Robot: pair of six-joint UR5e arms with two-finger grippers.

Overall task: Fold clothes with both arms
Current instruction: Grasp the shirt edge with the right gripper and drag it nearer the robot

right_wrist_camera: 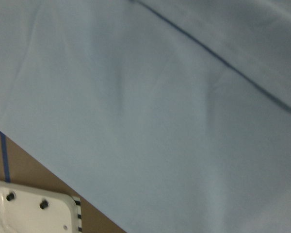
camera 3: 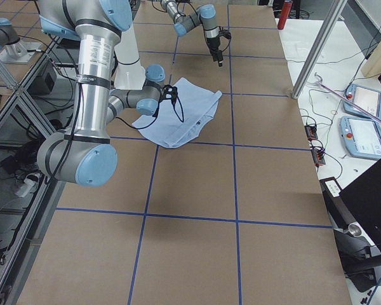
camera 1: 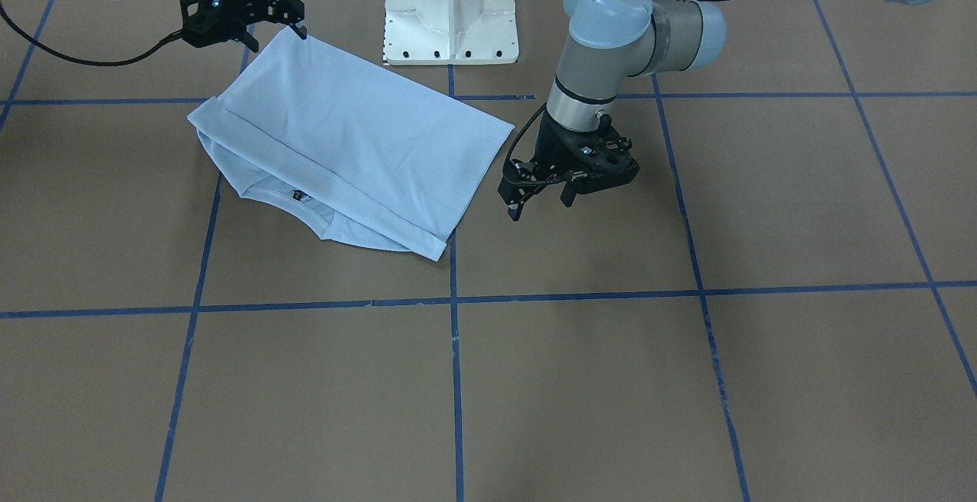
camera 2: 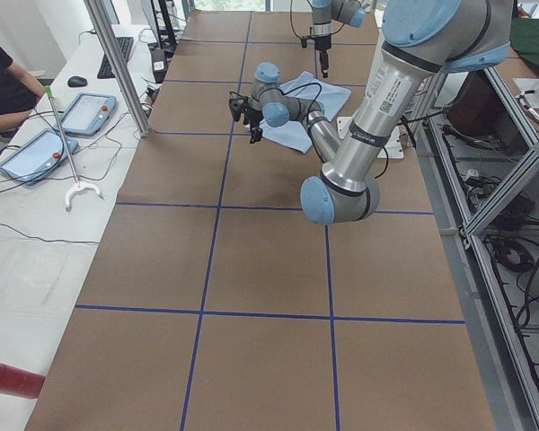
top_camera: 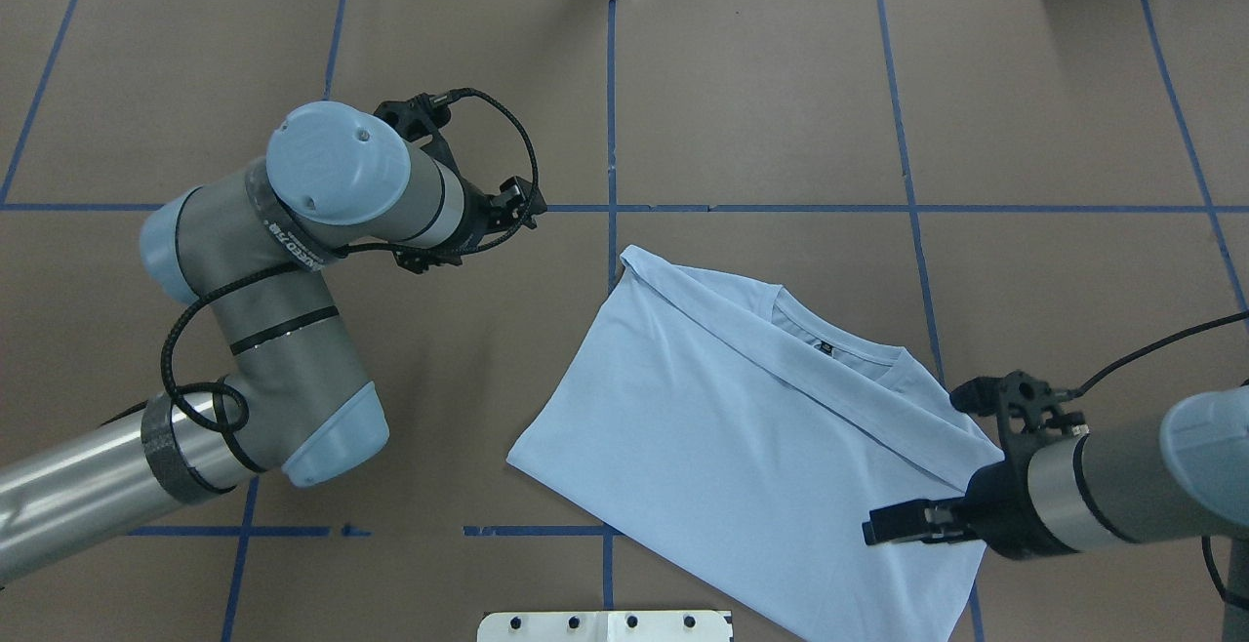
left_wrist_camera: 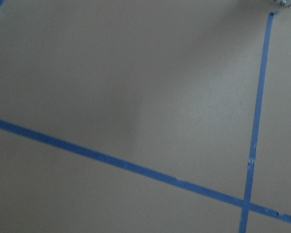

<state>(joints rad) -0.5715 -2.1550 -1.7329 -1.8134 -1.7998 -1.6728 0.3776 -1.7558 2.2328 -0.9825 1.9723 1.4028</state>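
The folded shirt (camera 1: 343,136) is flanked by splayed, empty fingers: right gripper (camera 1: 275,37) at its top corner, left gripper (camera 1: 541,207) right of it.

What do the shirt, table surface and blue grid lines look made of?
T-shirt: soft matte knit, probably cotton; it drapes, creases and lies in flat folds.
Table surface: matte brown sheet, likely paper or card; no sheen or grain.
Blue lines: seemingly adhesive tape; thin strips with small gaps and uneven joins.
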